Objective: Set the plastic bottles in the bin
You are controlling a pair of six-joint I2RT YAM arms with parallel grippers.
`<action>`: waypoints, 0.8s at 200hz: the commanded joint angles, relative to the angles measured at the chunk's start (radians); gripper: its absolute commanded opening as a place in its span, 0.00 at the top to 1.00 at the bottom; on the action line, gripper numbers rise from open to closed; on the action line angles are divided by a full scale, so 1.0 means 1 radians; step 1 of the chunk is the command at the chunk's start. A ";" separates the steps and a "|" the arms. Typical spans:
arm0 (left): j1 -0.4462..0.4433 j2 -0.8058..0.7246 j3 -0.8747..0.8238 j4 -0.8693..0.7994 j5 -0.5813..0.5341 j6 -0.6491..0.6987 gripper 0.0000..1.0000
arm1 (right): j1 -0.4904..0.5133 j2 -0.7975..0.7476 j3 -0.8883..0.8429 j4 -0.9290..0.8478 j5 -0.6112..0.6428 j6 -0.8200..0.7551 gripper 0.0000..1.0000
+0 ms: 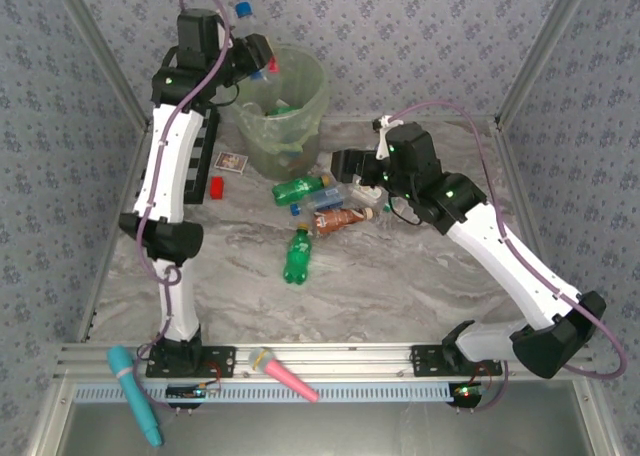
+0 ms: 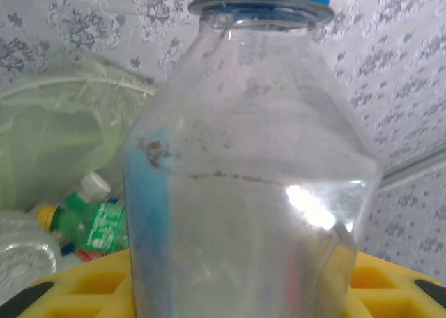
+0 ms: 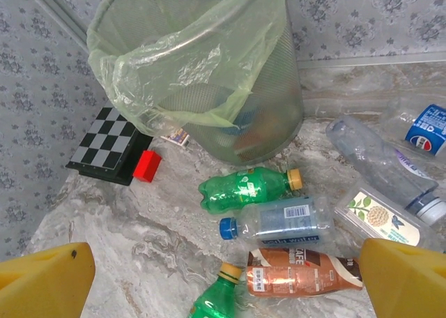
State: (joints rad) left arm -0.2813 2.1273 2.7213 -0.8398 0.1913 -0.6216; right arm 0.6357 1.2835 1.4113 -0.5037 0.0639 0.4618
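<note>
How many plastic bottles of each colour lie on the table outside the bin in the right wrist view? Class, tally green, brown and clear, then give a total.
Green bottles: 2
Brown bottle: 1
Clear bottles: 4
Total: 7
</note>
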 commanded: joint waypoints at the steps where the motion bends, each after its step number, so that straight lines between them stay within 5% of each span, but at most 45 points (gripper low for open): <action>1: 0.002 0.082 0.097 -0.012 0.009 -0.075 0.53 | 0.006 -0.040 0.015 -0.024 0.039 -0.014 0.01; 115: 0.004 0.206 0.088 0.083 0.010 -0.240 0.52 | 0.005 -0.059 -0.002 -0.045 0.074 -0.008 0.01; 160: 0.006 0.233 0.065 0.178 -0.022 -0.425 0.52 | 0.004 -0.056 -0.006 -0.044 0.071 -0.005 0.01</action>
State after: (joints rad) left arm -0.2810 2.3325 2.7785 -0.7563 0.2012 -0.9199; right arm 0.6357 1.2407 1.4105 -0.5285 0.1177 0.4622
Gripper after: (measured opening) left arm 0.477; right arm 0.994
